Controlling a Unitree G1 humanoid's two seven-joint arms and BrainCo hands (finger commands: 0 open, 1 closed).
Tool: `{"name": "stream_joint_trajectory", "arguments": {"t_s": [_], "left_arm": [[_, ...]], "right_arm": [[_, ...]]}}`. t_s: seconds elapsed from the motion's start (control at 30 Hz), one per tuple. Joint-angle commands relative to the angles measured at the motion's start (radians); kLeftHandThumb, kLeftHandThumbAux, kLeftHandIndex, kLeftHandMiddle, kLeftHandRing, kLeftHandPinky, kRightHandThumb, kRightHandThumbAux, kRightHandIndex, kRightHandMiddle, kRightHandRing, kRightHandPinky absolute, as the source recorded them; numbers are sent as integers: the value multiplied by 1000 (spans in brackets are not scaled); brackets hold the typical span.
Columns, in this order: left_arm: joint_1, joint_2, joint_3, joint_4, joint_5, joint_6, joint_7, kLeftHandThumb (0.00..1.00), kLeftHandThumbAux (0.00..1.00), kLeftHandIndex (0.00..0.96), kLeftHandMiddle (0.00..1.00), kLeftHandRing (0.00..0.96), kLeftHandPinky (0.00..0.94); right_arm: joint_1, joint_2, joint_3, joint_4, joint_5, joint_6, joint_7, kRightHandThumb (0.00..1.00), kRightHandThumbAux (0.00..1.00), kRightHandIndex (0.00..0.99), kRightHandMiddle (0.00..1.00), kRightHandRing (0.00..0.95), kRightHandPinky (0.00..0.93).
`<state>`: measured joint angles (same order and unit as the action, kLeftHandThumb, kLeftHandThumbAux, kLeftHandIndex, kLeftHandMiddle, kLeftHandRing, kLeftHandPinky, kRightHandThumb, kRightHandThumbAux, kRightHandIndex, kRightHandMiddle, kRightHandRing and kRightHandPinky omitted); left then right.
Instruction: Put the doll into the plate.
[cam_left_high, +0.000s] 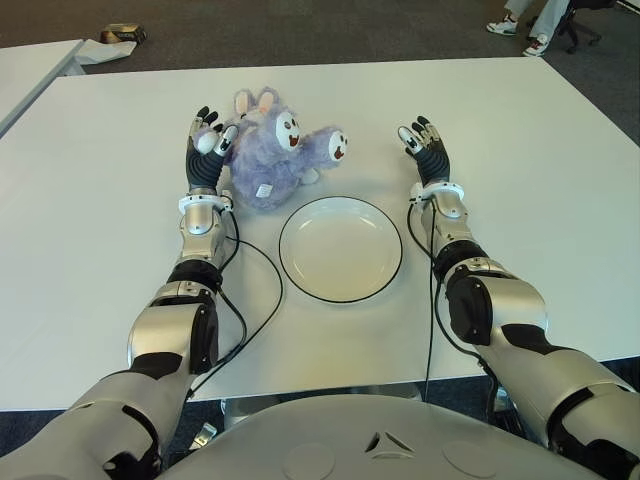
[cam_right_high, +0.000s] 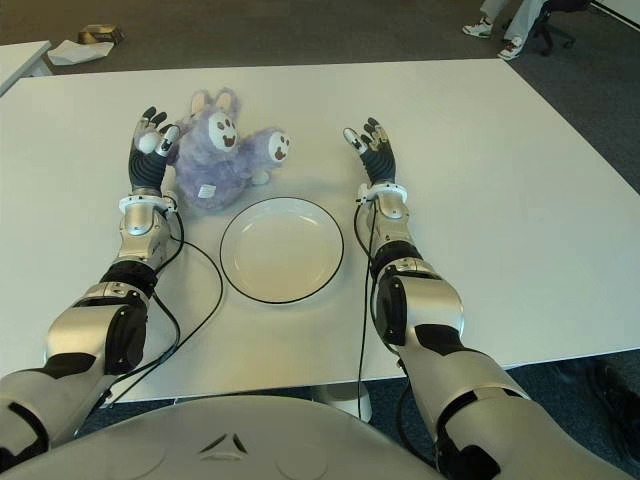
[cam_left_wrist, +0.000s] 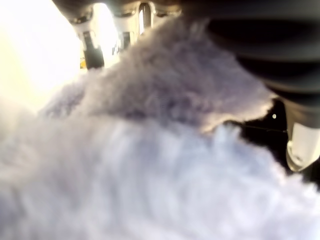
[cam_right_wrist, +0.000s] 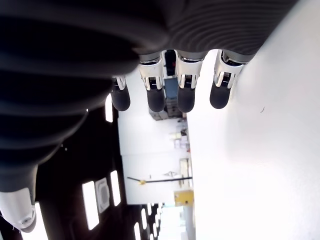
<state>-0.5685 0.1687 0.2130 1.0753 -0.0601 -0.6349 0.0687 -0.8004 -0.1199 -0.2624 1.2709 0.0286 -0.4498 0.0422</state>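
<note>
In the eye views the left hand (cam_left_high: 207, 146) shows at upper left of centre, fingers spread and pressed against the doll's (cam_left_high: 275, 152) left flank; its wrist view is filled with purple fur, but no closed grip is visible. The doll lies on the counter (cam_left_high: 90, 220), long axis running left to right, just above the plate (cam_left_high: 340, 249), which holds nothing. The right hand (cam_left_high: 426, 146) shows open at upper right, well apart from the doll.
</note>
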Motion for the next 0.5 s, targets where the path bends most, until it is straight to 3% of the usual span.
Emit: {"name": "stream_joint_trajectory", "arguments": {"t_s": [0.03, 0.5], "left_arm": [[86, -24, -8, 56, 10, 6, -6, 0, 507, 0, 119, 132, 146], [83, -26, -6, 58, 9, 5, -7, 0, 509, 0, 123, 131, 139]], "right_arm": [[77, 19, -5, 52, 6, 37, 2, 100, 571, 24, 68, 69, 100], [73, 19, -6, 52, 7, 40, 2, 92, 587, 25, 71, 73, 92]]}}
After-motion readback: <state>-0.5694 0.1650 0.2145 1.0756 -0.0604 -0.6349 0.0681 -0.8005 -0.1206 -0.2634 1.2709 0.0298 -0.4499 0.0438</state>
